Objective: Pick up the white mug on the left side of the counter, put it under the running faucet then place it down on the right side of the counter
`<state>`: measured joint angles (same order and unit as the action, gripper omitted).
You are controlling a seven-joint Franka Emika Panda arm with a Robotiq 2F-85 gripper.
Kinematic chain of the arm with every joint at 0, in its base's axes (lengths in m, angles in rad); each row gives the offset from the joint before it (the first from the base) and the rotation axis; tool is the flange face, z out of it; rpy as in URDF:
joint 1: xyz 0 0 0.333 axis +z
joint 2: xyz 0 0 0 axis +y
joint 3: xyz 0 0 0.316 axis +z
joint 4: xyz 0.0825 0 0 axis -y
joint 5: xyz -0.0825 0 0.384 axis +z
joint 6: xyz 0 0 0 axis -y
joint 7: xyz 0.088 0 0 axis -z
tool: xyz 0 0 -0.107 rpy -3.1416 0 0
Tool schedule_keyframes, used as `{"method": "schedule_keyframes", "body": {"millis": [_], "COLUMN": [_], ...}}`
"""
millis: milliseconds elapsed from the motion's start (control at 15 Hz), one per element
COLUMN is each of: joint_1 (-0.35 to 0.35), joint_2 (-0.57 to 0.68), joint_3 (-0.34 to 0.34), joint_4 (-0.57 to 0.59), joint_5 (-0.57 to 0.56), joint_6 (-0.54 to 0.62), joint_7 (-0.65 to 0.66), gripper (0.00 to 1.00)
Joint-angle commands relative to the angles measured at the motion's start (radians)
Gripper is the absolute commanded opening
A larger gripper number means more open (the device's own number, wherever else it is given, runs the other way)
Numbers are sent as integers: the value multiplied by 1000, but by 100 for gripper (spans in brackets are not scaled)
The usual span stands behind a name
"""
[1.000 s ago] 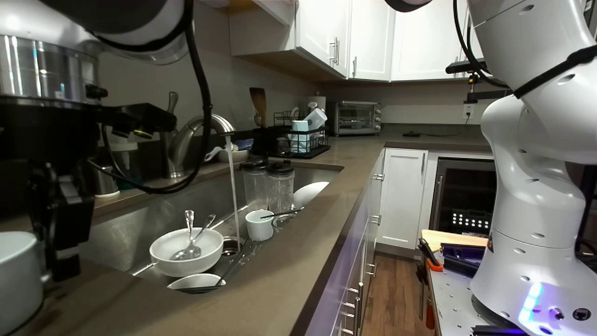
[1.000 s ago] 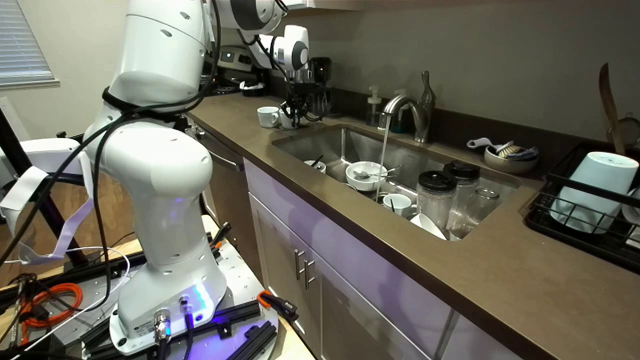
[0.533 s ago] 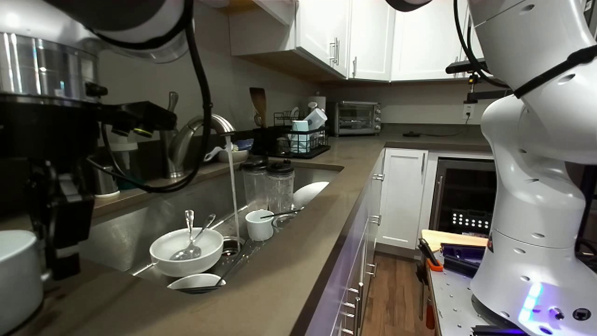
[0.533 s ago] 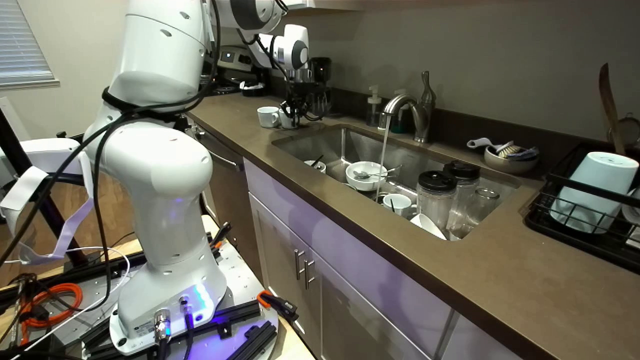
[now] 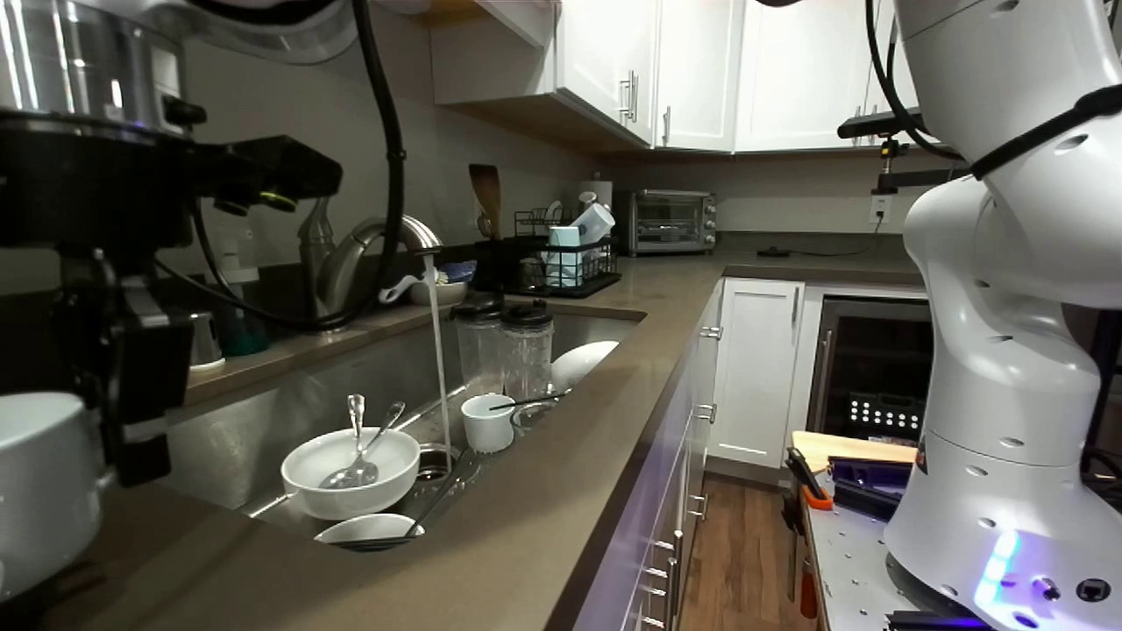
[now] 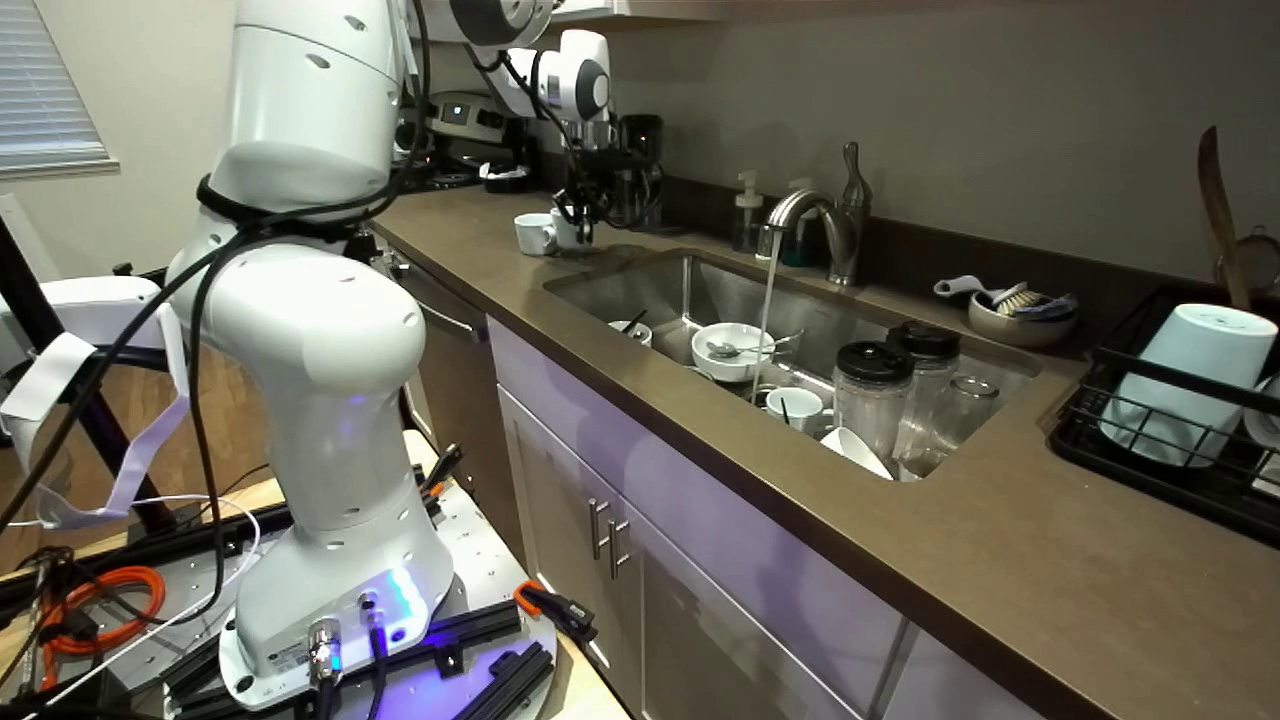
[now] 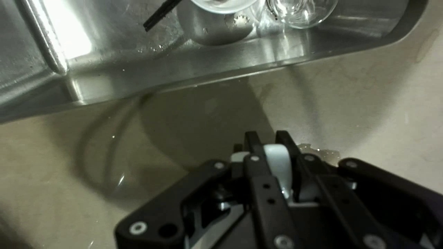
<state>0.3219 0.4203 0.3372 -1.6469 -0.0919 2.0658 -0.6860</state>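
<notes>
Apparently the lifting step is in hand, the jaws gripping the white mug [image 5: 48,495] by its handle [image 7: 278,164], and next it should go upright under the running faucet [image 6: 842,228]

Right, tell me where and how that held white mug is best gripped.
Probably the handle, from above, where the gripper holds it: the white mug has its mouth up, its handle juts towards the sink and looks slim enough to pinch.

Viewing remotely, I classify the room as a kitchen. Evidence noted: brownish-grey counter [image 6: 1080,570], inset steel sink [image 6: 640,283], gooseneck faucet [image 6: 843,228] with water [image 6: 768,300] running, white wall cabinets [image 5: 697,74], toaster oven [image 5: 673,222], loaded dish rack [image 6: 1120,468].
</notes>
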Motion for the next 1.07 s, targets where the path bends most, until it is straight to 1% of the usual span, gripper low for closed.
{"method": "schedule_keyframes", "body": {"millis": [0, 200, 467, 800, 1000], "joint_1": [-3, -18, -50, -103, -127], "joint_2": [-72, -107, -168, -257, -333], "joint_3": [-3, -7, -20, -40, -52], "joint_4": [-40, -77, -161, -294, -413], "joint_5": [-9, 5, 35, 95, 159], "joint_6": [-26, -8, 32, 116, 192], "joint_7": [35, 43, 58, 61, 57], "gripper": [6, 6, 6, 6, 6]}}
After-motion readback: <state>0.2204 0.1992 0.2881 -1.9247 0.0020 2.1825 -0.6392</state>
